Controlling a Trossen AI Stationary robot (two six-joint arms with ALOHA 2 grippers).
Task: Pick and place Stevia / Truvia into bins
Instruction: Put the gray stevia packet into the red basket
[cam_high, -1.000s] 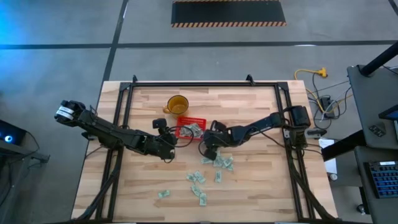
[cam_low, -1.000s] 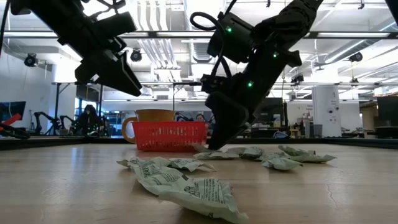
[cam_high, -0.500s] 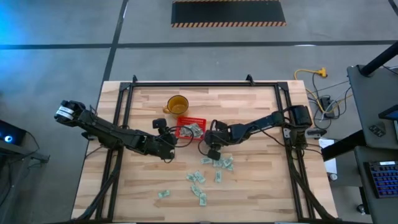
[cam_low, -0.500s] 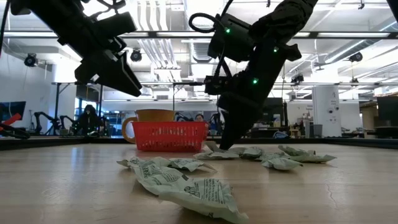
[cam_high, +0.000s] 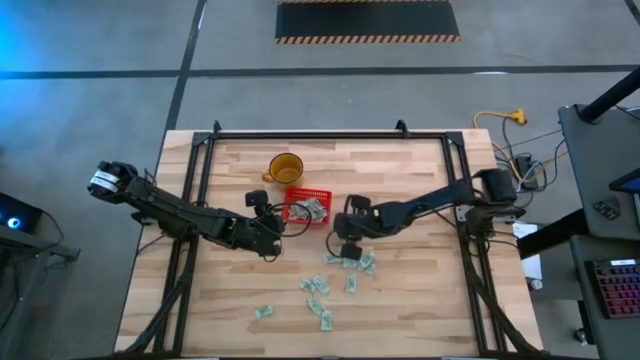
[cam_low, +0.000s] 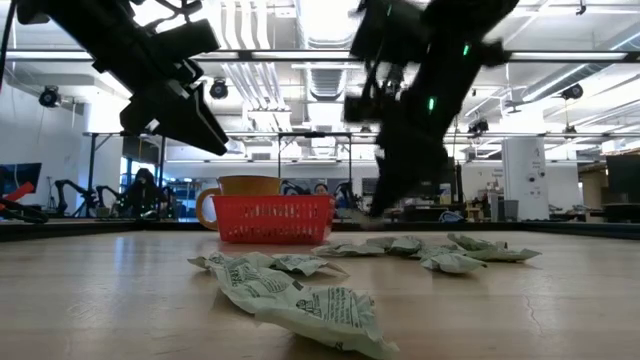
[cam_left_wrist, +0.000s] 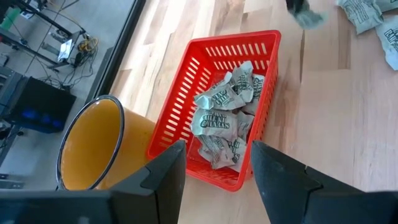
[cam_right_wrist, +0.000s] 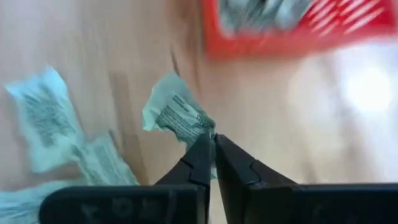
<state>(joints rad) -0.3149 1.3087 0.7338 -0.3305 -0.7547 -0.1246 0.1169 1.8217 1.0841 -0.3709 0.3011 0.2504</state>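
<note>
Pale green-and-white Stevia sachets lie loose on the wooden table (cam_high: 350, 262) (cam_high: 318, 297), seen flat and crumpled in the low view (cam_low: 300, 295). Several more sit inside the red mesh basket (cam_high: 307, 206) (cam_left_wrist: 219, 48). My right gripper (cam_high: 347, 246) (cam_right_wrist: 213, 140) hangs above the loose pile, just near of the basket, shut on one crumpled sachet (cam_right_wrist: 177, 117). My left gripper (cam_high: 272, 232) (cam_left_wrist: 214, 167) hovers open at the basket's left near corner, holding nothing. My right gripper pinches the crumpled sachet by one edge (cam_right_wrist: 205, 129) between the very tips of its two fingers. The fingers slant down from above. The sachet sticks out beyond the tips, lifted clear of the table.
An amber-yellow cup (cam_high: 285, 167) (cam_left_wrist: 93, 143) stands just beyond the basket's far left corner. A black frame (cam_high: 320, 135) runs along the table's far and side edges. More sachets lie toward the near edge (cam_high: 263, 312).
My right gripper has shut on one sachet at the edge of the loose pile and risen, lifting it clear of the table, with a slight roll of the wrist. The other sachets stay where they were.
</note>
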